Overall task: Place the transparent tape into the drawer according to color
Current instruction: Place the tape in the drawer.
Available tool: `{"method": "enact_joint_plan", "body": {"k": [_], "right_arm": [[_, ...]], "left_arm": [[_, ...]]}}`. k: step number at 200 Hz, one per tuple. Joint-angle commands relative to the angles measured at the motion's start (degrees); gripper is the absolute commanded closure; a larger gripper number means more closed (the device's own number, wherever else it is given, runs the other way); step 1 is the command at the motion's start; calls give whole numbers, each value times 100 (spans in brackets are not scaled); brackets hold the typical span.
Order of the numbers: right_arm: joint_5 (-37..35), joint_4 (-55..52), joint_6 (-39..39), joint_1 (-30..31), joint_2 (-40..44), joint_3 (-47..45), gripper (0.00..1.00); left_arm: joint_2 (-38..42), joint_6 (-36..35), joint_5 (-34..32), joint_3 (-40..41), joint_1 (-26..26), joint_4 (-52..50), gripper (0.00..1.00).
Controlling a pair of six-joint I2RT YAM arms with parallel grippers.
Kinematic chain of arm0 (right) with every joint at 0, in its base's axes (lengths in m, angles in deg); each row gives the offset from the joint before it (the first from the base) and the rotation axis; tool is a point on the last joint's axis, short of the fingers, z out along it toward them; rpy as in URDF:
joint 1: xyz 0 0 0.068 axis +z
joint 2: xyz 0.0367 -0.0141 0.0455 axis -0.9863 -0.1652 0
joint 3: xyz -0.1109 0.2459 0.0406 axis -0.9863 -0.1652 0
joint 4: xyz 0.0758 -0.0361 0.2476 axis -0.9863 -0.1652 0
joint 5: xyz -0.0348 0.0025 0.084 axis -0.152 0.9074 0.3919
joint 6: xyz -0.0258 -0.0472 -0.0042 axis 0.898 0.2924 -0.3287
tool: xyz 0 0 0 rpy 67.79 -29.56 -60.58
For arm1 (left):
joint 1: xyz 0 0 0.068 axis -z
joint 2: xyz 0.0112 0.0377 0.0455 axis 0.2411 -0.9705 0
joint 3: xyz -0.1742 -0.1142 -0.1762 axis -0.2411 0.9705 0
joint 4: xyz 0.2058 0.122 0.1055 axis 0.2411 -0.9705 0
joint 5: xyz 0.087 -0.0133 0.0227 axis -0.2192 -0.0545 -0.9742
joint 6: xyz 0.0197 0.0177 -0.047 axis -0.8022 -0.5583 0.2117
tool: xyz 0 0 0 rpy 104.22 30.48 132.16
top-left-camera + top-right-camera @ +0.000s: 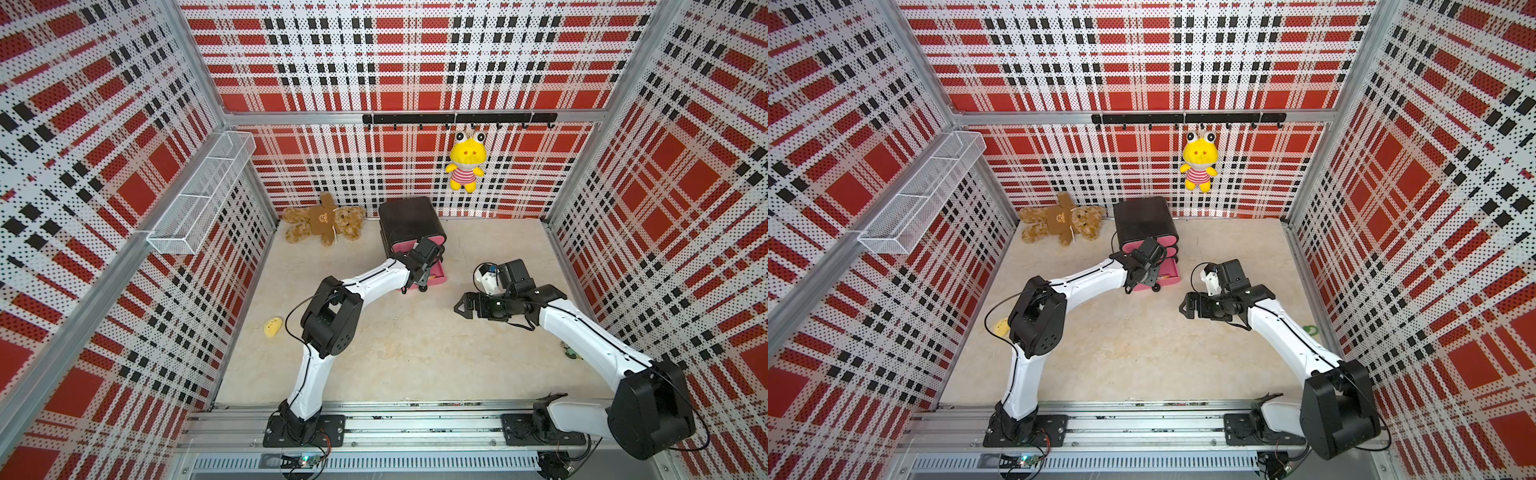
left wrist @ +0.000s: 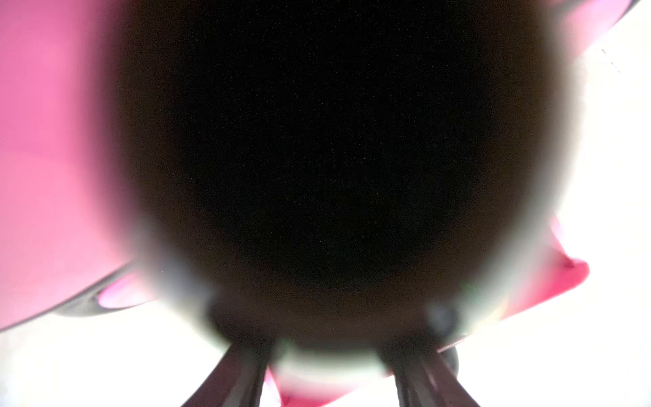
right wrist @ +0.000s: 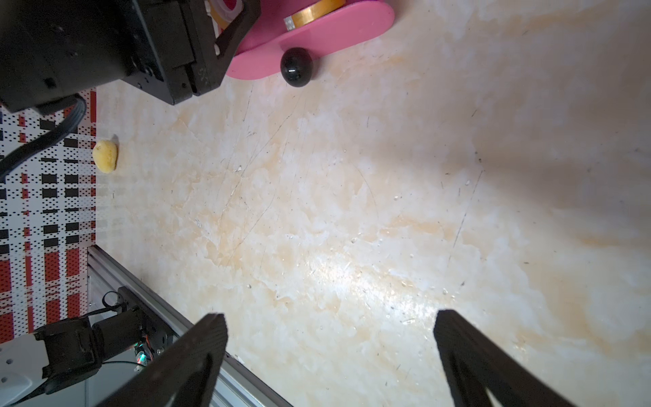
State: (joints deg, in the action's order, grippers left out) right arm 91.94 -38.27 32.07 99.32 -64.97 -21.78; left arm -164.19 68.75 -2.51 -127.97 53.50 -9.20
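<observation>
The drawer chest point(image 1: 409, 218) point(image 1: 1144, 216), black with pink fronts, stands at the back middle. Its bottom drawer point(image 3: 334, 28) is pulled out, its round black knob point(image 3: 296, 67) toward the table. An orange transparent tape point(image 3: 317, 10) lies inside it. My left gripper point(image 1: 419, 276) point(image 1: 1148, 276) reaches down into that drawer. In the left wrist view a blurred black knob point(image 2: 324, 158) fills the picture, and the left gripper point(image 2: 326, 347) has a pale blurred shape between its fingers. Whether it is gripped is unclear. My right gripper point(image 1: 463, 307) point(image 3: 331, 319) hovers open and empty over bare table, right of the drawer.
A brown teddy bear point(image 1: 324, 220) lies left of the chest. A small yellow lump point(image 1: 273, 326) sits near the left wall. A yellow frog plush point(image 1: 465, 162) hangs from the hook rail point(image 1: 457, 118). A wire basket point(image 1: 203, 191) is mounted on the left wall.
</observation>
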Motion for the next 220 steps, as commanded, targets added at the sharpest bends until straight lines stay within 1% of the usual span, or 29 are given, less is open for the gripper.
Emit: {"method": "enact_joint_plan", "body": {"k": [1,34,45,55,105,144,169,220], "right_arm": [[-37,-47,-31,-55,122,24,0],[-37,-68,-18,-52,133,42,0],[-46,-78,-21,-53,144,42,0],[-46,-78,-14,-55,142,33,0],[-33,13,-7,-51,24,-2,0],[-11,301,-97,-55,-212,16,0],[-24,457,-87,-29,-430,41,0],[-226,701,-141,243,-780,213,0]], "left_arm": [[67,-39,-79,124,-47,8,33],[103,-31,-132,168,-53,8,7],[112,-22,-145,169,-50,8,2],[129,-14,-154,163,-44,8,0],[412,-37,-280,108,78,-5,1],[865,-13,-321,153,226,-98,1],[1230,-20,-173,242,264,-115,1],[1891,-65,99,555,264,-107,1]]}}
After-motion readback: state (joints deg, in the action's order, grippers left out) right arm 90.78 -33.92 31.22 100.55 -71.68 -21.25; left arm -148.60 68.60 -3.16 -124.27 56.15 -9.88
